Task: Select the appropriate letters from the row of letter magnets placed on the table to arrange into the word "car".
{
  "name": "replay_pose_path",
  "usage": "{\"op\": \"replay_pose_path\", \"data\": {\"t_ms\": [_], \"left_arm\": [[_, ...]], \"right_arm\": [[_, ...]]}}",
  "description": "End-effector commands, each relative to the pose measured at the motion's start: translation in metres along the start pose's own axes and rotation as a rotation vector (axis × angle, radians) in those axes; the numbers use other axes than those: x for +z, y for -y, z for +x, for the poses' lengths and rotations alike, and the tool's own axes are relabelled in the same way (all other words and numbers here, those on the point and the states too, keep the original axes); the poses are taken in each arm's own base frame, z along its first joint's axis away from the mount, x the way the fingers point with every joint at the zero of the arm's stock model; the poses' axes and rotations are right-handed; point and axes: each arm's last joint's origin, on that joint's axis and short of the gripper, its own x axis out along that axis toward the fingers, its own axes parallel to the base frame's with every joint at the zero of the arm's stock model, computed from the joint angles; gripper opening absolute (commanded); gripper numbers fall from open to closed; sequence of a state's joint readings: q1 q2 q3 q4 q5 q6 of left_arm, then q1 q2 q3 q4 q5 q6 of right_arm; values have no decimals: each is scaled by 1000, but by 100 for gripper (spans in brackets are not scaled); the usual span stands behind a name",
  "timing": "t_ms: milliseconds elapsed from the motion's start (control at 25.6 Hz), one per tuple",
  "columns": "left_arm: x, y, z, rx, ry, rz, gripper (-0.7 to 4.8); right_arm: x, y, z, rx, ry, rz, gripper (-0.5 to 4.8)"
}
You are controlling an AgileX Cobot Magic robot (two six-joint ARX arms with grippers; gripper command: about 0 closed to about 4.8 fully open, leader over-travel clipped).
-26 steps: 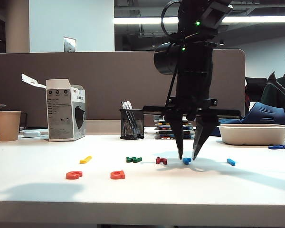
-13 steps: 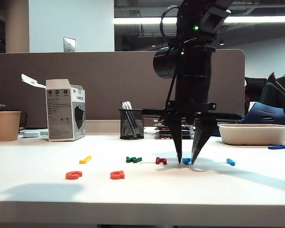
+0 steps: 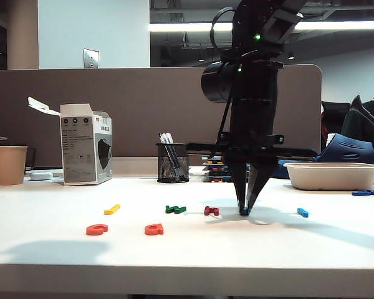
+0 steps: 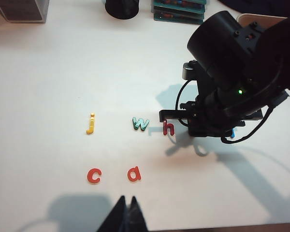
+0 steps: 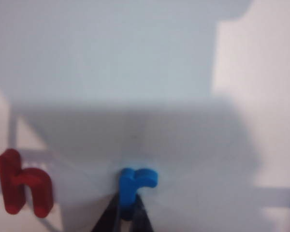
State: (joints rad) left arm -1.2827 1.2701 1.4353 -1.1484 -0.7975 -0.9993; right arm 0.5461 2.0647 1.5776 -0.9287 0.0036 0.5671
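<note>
A: Table [image 3: 43,249] first: you are working over a white top where the orange c [image 4: 94,176] and a [image 4: 134,173] are lying side by side toward the front, with the yellow j [image 4: 90,123], green w [image 4: 140,123] and dark red h [image 5: 24,188] sitting in the row behind them.

B: And your arms?

A: Your right gripper [image 3: 245,210] is standing upright at the table surface, jaws clenching the stem of the light blue r [image 5: 134,186], just beside the h. Your left gripper [image 4: 126,217] is hanging shut and empty near the front edge.

B: What are you risking?

A: You are pinching only the thin stem, so I think the r could be twisting or slipping out as you lift. The h is sitting close enough to be getting nudged.
</note>
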Motion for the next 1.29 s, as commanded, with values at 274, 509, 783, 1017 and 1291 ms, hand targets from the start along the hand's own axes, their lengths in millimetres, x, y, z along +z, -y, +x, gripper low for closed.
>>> {"op": "replay_pose_path", "data": {"t_ms": [274, 509, 783, 1017, 1291], "left_arm": [[1, -1, -1, 4, 10, 2, -5], [1, -1, -1, 5, 10, 2, -5], [1, -1, -1, 5, 10, 2, -5], [1, -1, -1, 5, 10, 2, -5], [1, -1, -1, 5, 10, 2, -5]], "right_arm": [[-3, 1, 2, -13, -32, 2, -9], [-6, 0, -24, 20, 20, 2, -9], [-18, -5, -45, 33, 30, 2, -9], [-35, -30, -45, 50, 29, -35, -9], [-46, -42, -44, 57, 27, -55, -9]]}}
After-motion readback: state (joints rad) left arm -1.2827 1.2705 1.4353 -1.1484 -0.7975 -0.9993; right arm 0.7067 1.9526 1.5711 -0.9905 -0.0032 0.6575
